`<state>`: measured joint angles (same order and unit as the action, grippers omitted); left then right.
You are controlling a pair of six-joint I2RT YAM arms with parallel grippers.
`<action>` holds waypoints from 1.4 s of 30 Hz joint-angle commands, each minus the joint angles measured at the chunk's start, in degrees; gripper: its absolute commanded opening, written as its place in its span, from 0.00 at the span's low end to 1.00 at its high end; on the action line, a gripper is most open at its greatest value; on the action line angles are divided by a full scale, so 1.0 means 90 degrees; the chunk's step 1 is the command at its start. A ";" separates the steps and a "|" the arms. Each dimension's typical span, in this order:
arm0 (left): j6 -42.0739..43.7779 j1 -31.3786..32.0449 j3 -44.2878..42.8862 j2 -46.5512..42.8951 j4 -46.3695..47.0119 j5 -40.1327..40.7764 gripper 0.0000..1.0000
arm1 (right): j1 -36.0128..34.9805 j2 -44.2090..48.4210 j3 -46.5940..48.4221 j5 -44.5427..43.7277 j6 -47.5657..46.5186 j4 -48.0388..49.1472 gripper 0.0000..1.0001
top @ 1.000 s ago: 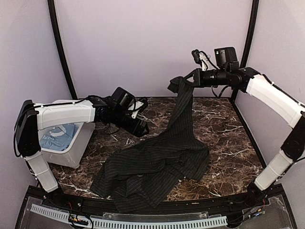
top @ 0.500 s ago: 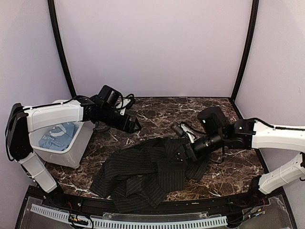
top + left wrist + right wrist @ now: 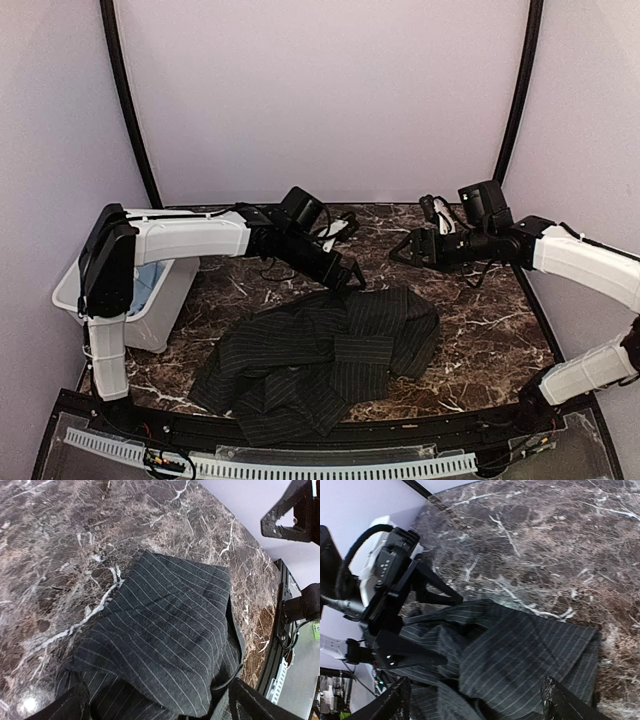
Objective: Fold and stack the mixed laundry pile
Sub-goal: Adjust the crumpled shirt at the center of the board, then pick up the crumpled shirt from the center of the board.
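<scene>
Left claw point(image 3: 349, 281), wide, hovers at the 12 o'clock edge of the pinstriped shirt point(image 3: 320, 355), seemingly to pinch it; right claw point(image 3: 397, 251), wide too, hangs at 2 o'clock.

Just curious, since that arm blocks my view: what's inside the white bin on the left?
Light blue fabric shows inside the white bin. The left arm reaches across above it and covers the rest, so anything else inside cannot be seen.
</scene>
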<state>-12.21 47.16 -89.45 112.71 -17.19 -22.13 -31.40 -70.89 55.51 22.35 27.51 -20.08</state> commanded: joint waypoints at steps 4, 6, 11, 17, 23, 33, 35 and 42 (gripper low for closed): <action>-0.0186 0.0048 -0.1156 0.1202 -0.0787 0.0235 0.87 | 0.0950 -0.0970 0.0131 -0.0150 -0.0393 -0.0167 0.81; -0.0200 0.0104 -0.1123 0.1367 -0.0682 0.0061 0.85 | 0.1139 -0.1339 0.0049 -0.0044 -0.0421 -0.0112 0.79; -0.0209 0.0202 -0.1057 0.1560 -0.0656 0.0210 0.80 | 0.1165 -0.2053 -0.0094 0.0575 -0.0332 0.0430 0.64; -0.0197 0.0207 -0.0971 0.1504 -0.0686 0.0241 0.80 | 0.1164 -0.2721 0.0171 0.0801 -0.0344 0.0674 0.53; -0.0135 0.0201 -0.0995 0.1442 -0.0642 0.0277 0.81 | 0.1177 -0.3165 0.0222 0.0687 -0.0385 0.0755 0.51; -0.0162 0.0197 -0.0952 0.1449 -0.0504 0.0225 0.81 | 0.1176 -0.3869 0.0613 0.1131 -0.0259 0.1104 0.45; -0.0163 0.0200 -0.0971 0.1434 -0.0518 0.0249 0.83 | 0.1175 -0.3937 0.0740 0.1166 -0.0251 0.1055 0.20; -0.0599 -0.0290 -0.0507 0.0483 -0.0431 -0.0091 0.92 | 0.1630 -0.2786 0.0770 0.0494 -0.0237 0.0829 0.00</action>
<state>-15.29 47.83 -97.27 126.82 -21.69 -21.10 -20.16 -104.42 61.28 30.20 25.56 -12.99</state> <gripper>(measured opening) 0.901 0.005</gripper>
